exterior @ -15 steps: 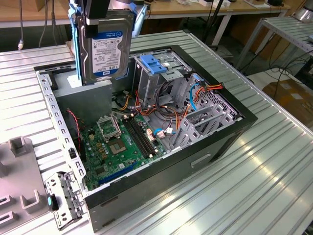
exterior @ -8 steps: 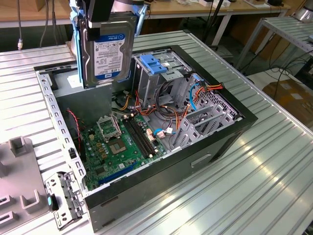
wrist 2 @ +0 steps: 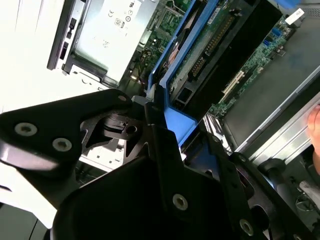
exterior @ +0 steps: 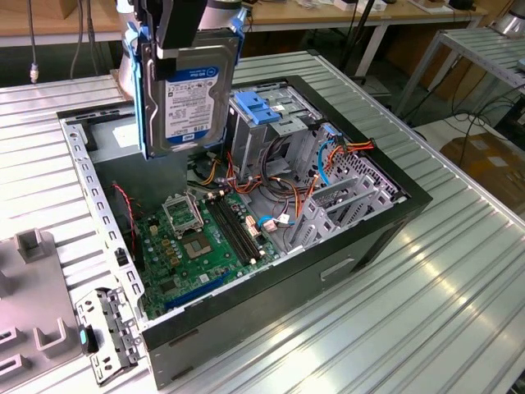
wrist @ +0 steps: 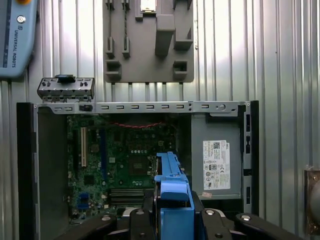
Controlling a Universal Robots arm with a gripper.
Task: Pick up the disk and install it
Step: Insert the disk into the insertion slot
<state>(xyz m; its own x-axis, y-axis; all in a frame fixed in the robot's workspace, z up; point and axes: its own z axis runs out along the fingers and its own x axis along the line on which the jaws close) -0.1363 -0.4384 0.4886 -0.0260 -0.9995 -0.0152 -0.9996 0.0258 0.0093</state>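
Nearest the exterior camera, on the ribbed metal tabletop [exterior: 410,312]: a grey fixture plate [exterior: 33,287] with raised blocks, at the near edge on the exterior view's left. Just beside it, a small perforated metal bracket [exterior: 107,332], close against the near corner of the open computer case [exterior: 328,263]. Case laid on its side near the tabletop's middle, side panel off, interior facing up. Inside, from near to far: green motherboard [exterior: 197,246] with empty processor socket and memory slots; a thin red cable [exterior: 127,205] along the wall on the exterior view's left; orange and blue cables [exterior: 328,156] toward the exterior view's right; metal drive cage [exterior: 279,139] carrying a light-blue latch plate [exterior: 256,107]. In the first wrist view, a grey power supply [wrist: 216,165] in one corner of the case. Above the far part of the case interior: the disk [exterior: 187,94], suspended upright, clear of the motherboard, labelled face toward the exterior camera, blue carrier rails along both long sides. Gripper [exterior: 184,41] directly over it, fingers [wrist 2: 150,125] closed on the top end of the disk at its blue rail. Beyond the tabletop's far edge: wooden workbenches [exterior: 369,16] and a second ribbed table [exterior: 484,49].
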